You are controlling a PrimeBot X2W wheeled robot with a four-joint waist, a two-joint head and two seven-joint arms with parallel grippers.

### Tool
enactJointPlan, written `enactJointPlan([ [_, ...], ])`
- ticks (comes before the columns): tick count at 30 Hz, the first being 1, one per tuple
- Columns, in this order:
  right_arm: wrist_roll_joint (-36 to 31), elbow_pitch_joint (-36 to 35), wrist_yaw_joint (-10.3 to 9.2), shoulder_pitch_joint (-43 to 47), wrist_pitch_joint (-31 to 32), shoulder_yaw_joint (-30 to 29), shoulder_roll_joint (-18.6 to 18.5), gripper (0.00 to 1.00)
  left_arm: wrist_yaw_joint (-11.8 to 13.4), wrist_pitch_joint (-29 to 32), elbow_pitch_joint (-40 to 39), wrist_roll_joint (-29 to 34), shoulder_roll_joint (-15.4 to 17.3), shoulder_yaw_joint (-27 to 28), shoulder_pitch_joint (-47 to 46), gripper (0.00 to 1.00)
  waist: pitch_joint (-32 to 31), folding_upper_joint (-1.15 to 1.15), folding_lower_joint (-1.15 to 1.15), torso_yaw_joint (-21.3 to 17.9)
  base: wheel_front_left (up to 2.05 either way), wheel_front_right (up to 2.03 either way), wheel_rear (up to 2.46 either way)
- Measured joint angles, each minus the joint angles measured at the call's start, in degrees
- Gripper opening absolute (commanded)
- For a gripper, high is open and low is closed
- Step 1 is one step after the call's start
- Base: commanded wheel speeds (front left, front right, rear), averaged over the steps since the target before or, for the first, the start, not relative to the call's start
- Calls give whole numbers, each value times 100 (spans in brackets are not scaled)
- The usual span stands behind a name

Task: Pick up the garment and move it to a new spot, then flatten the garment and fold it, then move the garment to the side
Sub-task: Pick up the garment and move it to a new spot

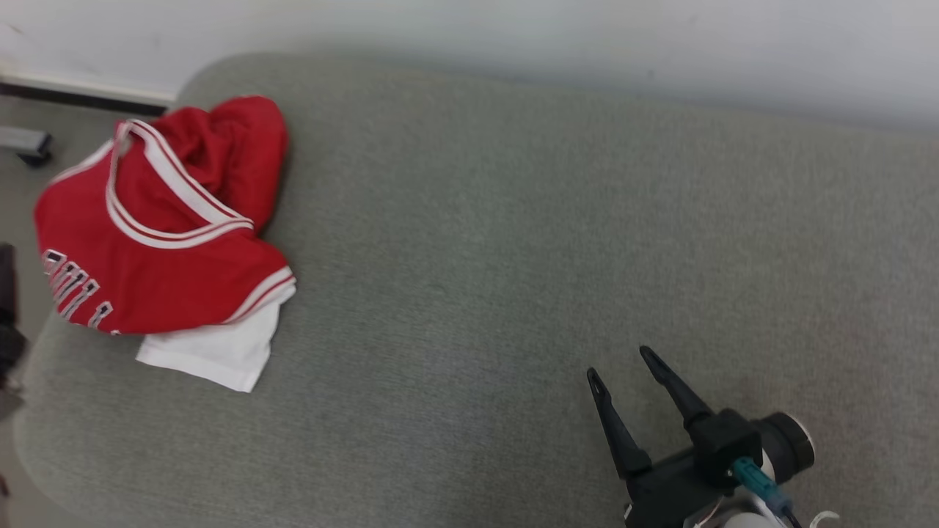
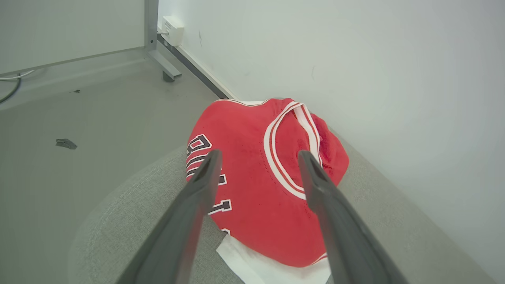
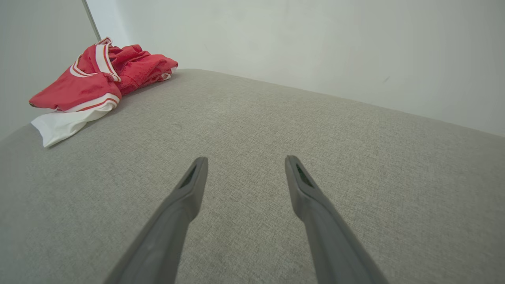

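Note:
The garment [image 1: 158, 242] is a red jersey with white trim, dark lettering and a white lower part, lying bunched at the far left end of the grey cushioned surface [image 1: 513, 257]. In the left wrist view my left gripper [image 2: 258, 156] is open and points toward the garment [image 2: 260, 185] from a little way off, nothing between its fingers. My right gripper [image 1: 620, 363] is open at the lower right of the head view, far from the garment and above bare cushion. The right wrist view has the right gripper [image 3: 244, 161] open, with the garment [image 3: 94, 83] at its far left.
A pale wall [image 1: 587, 44] runs along the cushion's far edge. Grey floor [image 2: 71, 126] lies beyond the cushion's left end, with a metal frame leg [image 2: 158, 51], a white box [image 2: 172, 29] on the baseboard and a small scrap [image 2: 66, 143].

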Motion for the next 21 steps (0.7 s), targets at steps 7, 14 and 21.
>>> enactJointPlan([
  [7,-20,-528,0,-259,67,57,-90,100,324,1206,149,-461,719,311,-906,100,936,0,1,-304,0,0,0],
  [14,-16,-770,0,-275,35,-29,-85,100,439,1568,447,-394,1067,201,-1187,100,1700,0,0,-656,0,0,0],
  [21,-2,-922,9,-375,-69,54,54,100,626,1645,655,2,1344,-32,-1111,100,2116,-2,-2,-1029,0,0,0],
])
